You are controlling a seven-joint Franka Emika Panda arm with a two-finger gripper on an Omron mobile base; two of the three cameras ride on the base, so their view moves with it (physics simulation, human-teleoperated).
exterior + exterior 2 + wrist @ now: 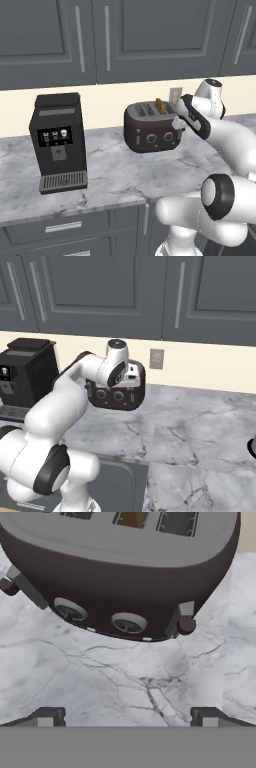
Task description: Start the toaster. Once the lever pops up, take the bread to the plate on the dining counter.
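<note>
A small rounded toaster of dark brown-black gloss is seen on the grey-veined marble bench, set back near the cream wall. Two round knobs are carried on its front, and a lever with a round dark cap projects at each end of that front. A brown slice of bread is held upright in one of the top slots, its crust showing above the grey top plate. The end effector is held just in front of the toaster's right end, its two dark fingertips spread wide apart with nothing between them. Bare marble is left between the toaster and the bench's front edge. A boxy black coffee machine stands well apart toward the left end. Flat-panelled grey cabinets hang above, and a wall socket is set in the wall.
</note>
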